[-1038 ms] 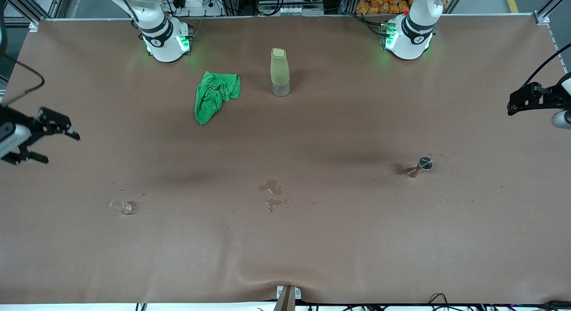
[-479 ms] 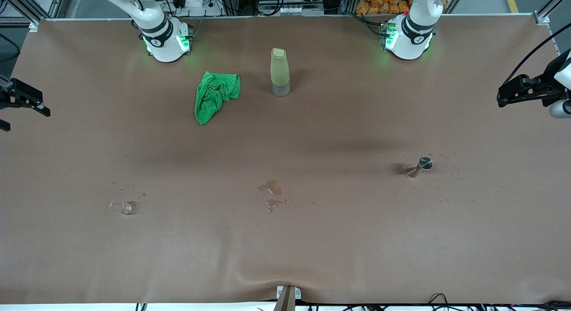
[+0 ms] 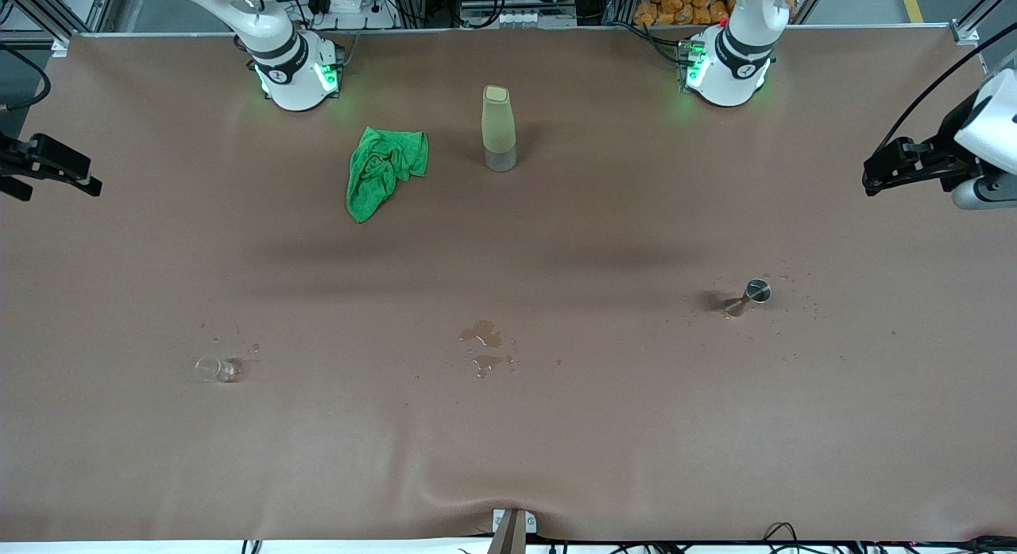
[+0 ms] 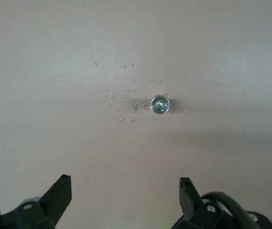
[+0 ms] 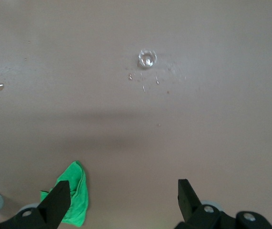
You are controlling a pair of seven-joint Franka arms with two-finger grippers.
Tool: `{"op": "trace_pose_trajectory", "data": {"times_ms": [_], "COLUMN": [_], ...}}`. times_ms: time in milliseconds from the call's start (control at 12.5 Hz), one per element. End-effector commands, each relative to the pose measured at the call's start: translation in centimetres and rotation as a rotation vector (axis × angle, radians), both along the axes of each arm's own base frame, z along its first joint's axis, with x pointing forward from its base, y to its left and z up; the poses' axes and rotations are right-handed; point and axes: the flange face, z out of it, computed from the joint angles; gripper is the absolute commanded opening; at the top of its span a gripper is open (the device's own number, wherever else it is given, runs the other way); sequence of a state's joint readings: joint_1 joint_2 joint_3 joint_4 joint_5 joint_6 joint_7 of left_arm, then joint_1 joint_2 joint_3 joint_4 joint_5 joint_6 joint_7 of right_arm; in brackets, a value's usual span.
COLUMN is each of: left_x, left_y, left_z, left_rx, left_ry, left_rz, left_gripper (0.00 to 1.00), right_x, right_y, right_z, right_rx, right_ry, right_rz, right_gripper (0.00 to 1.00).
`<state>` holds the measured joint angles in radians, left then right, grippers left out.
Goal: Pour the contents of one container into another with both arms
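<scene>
**Both arms shifting at the table ends, containers standing alone**

Since a second ago the right gripper [image 3: 48, 166] has risen from lower at its table end to hang higher up at that end; the left gripper [image 3: 902, 163] has crept inward over its own end. Nothing on the table moved.

Both claws are spread wide, holding nothing; each wrist view shows the fingers well apart.

Small clear glass [image 3: 213, 369]: transparent, round, standing toward the right arm's end, droplets beside it. Metal jigger [image 3: 751, 293]: shiny, hourglass-shaped, narrow waist, upright toward the left arm's end, ringed by droplets. Between the two lies a puddle [image 3: 485, 347]. Farther from the camera stand a tall pale-green bottle [image 3: 498, 127] with clear base, and a crumpled green cloth [image 3: 383, 169].

Judgement: wet marks fit a pour already made, or a repeat coming; undecided. Any grasp should take the jigger at its waist, the glass squarely across its wall. Both are slick, light and easily tipped.
</scene>
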<state>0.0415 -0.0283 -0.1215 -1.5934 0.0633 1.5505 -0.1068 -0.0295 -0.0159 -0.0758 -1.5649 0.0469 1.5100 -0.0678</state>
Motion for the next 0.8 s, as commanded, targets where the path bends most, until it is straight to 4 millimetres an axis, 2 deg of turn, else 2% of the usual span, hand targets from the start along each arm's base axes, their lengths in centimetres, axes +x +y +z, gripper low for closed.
{"op": "trace_pose_trajectory", "data": {"times_ms": [0, 479, 719], "left_x": [-1.2, -1.5, -1.5], "left_y": [-0.3, -1.7, -1.7], "left_z": [0.8, 1.5, 1.6], "left_rx": [-0.043, -0.051, -0.052], "left_ry": [-0.026, -0.032, -0.033], "left_rz": [0.000, -0.071, -0.070], "left_gripper": [1.00, 1.00, 1.00], "right_x": [-1.2, -1.6, -1.5], "right_y": [0.5, 0.2, 0.2], "right_z": [0.1, 0.9, 1.5], "right_rx": [-0.016, -0.045, -0.061], "right_ry": [0.032, 0.040, 0.028], "right_rz": [-0.070, -0.056, -0.044], "right_gripper": [1.00, 1.00, 1.00]}}
